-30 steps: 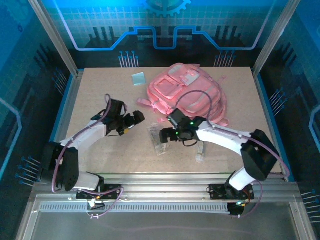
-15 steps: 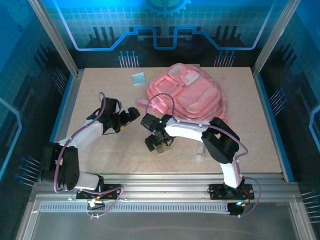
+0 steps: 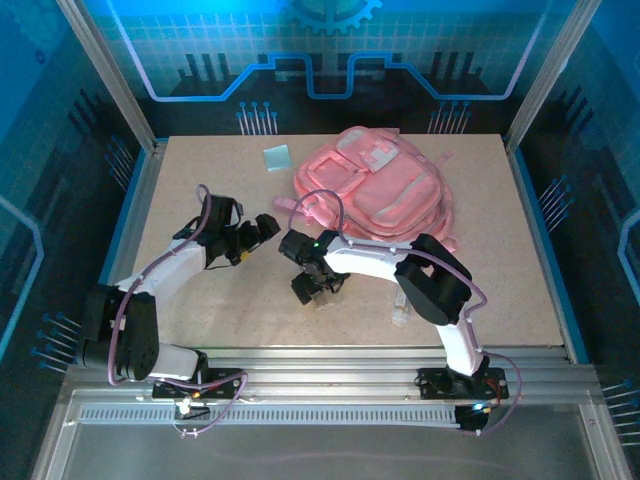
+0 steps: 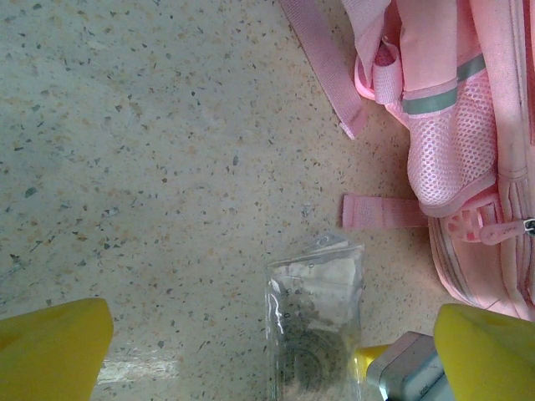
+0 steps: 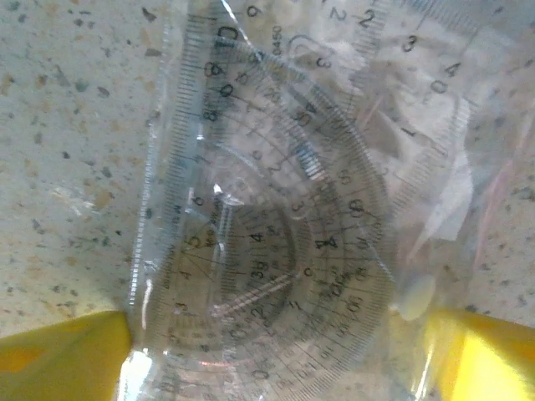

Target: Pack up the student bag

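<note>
Left of the student bag (image 3: 385, 190), I am seeing the left pincer (image 3: 266, 227) hovering over the table (image 3: 190, 180), fingers spread wide apart. Just off the bag's near-left corner, the right pincer (image 3: 312, 288) is straddling a clear pouch (image 5: 276, 209) holding a protractor and rulers, fingers apart on either side of it. The bag is lying flat at the table's far middle.

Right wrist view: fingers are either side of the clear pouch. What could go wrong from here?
The flat, slick clear pouch could buckle or slip if the right gripper closes across it. The left gripper hangs close beside it, so the two arms might bump.
</note>
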Robot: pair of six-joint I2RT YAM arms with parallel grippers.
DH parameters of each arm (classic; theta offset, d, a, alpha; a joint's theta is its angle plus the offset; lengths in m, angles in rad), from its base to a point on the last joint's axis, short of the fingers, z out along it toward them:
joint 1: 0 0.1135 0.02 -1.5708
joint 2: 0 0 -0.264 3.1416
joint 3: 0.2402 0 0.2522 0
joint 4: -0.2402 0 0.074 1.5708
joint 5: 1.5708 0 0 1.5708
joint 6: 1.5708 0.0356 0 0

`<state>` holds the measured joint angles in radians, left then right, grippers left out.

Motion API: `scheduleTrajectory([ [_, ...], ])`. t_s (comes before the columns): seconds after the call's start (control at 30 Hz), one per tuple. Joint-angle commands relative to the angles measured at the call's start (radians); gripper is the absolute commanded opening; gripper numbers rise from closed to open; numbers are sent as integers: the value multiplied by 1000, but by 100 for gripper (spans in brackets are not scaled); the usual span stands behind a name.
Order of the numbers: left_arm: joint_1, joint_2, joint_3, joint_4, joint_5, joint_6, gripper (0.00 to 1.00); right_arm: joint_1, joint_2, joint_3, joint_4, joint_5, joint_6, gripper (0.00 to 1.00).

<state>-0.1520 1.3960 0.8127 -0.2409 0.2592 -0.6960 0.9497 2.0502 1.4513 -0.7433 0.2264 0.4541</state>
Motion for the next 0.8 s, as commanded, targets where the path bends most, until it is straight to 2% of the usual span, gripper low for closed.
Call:
scheduleTrajectory([
  [0.0, 14, 18, 23, 5, 20, 25, 99, 17, 43, -20, 1, 8, 5, 81],
  [0.23, 14, 13, 23, 2, 20, 24, 99, 8, -18, -26, -2, 13, 10, 68],
  [0.4, 14, 3, 29, -6, 21, 24, 99, -14, -68, -43, 16, -22, 13, 52],
  [0.63, 14, -14, 40, -21, 14, 29, 99, -56, -130, -89, 77, -152, 26, 33],
  [0.77, 15, -20, 46, -29, 12, 33, 99, -94, -182, -129, 134, -255, 36, 13],
])
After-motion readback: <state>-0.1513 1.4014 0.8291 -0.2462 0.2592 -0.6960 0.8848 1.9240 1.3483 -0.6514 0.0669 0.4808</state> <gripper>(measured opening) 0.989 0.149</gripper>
